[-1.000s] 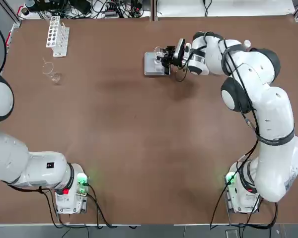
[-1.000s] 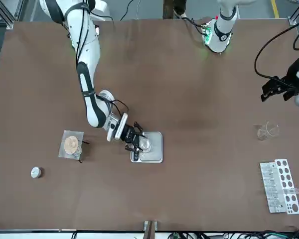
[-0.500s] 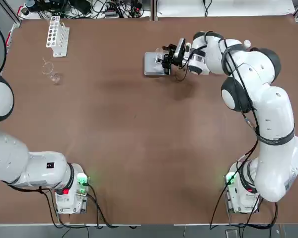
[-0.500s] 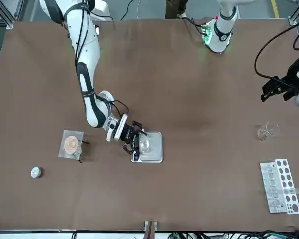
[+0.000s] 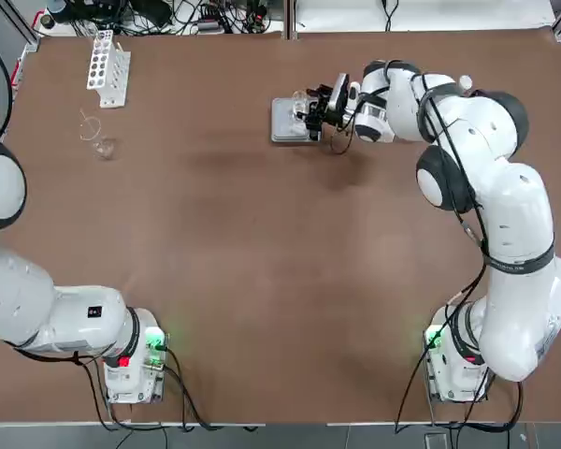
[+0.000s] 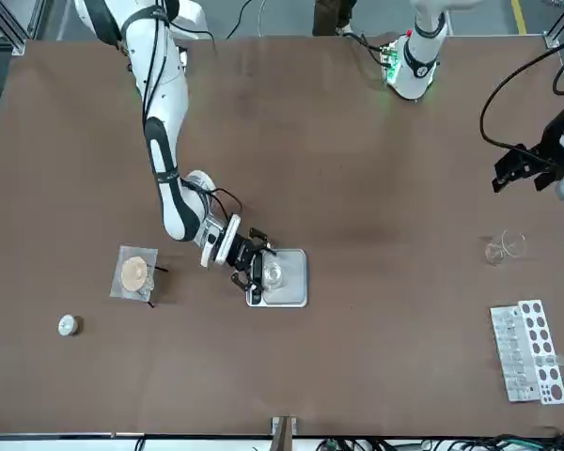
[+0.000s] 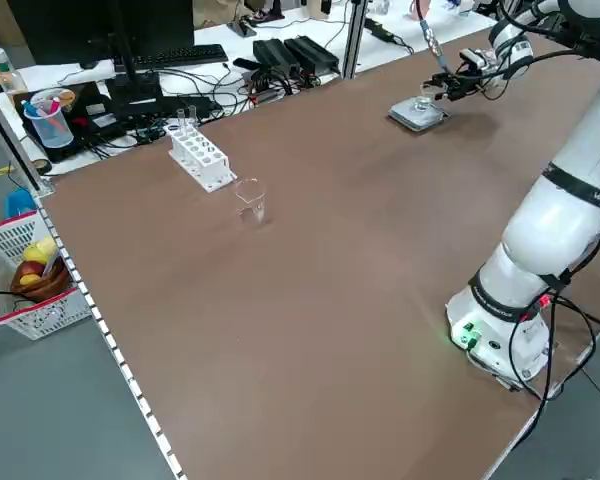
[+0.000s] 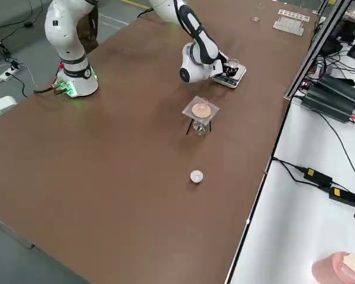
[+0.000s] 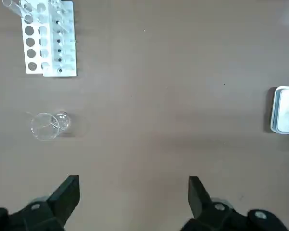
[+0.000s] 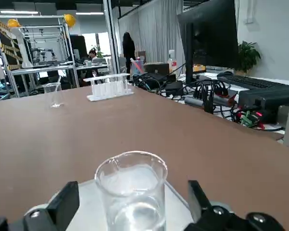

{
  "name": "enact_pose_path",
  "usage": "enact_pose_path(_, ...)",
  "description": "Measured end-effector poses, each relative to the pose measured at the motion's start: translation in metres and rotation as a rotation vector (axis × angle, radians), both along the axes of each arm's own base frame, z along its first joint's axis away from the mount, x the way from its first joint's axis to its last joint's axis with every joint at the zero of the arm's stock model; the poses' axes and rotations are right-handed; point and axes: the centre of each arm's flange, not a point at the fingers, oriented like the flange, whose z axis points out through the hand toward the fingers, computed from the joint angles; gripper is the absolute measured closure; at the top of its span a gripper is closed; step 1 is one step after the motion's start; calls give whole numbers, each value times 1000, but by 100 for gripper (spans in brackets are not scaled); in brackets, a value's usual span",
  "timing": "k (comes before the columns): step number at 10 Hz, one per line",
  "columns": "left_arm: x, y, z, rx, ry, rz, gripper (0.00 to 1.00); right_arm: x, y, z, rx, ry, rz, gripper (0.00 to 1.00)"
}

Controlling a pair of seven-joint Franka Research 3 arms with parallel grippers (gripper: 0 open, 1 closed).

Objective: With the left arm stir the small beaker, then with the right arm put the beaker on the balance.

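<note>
The small beaker (image 5: 299, 100) (image 6: 274, 273), clear with a little liquid in it, stands upright on the pan of the silver balance (image 5: 282, 127) (image 6: 288, 289) at the far middle of the table. My right gripper (image 5: 311, 109) (image 6: 253, 267) lies low beside the balance on the robot's right, open. In the right wrist view the beaker (image 10: 131, 186) sits between the two fingers with a gap on each side. My left gripper (image 6: 510, 172) (image 9: 134, 185) hangs open high over the table's left side, with nothing between its fingers.
A larger glass flask with a thin rod (image 5: 100, 140) (image 9: 47, 125) and a white test-tube rack (image 5: 107, 67) (image 9: 50, 38) stand at the far left. A wire-gauze stand (image 6: 136, 274) and a small white cap (image 6: 68, 325) sit at the far right.
The right gripper has opened wider at the beaker. The beaker stays on the pan. The left arm has not moved.
</note>
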Motion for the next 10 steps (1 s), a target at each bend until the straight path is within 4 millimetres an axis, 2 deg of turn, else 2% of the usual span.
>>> enact_pose_path(6, 0, 0, 0, 0, 0, 0, 0, -13, -8, 41, 48, 52, -33, 1)
enact_pose_path(10, 0, 0, 0, 0, 0, 0, 0, -23, -7, 97, -22, 136, -145, 1)
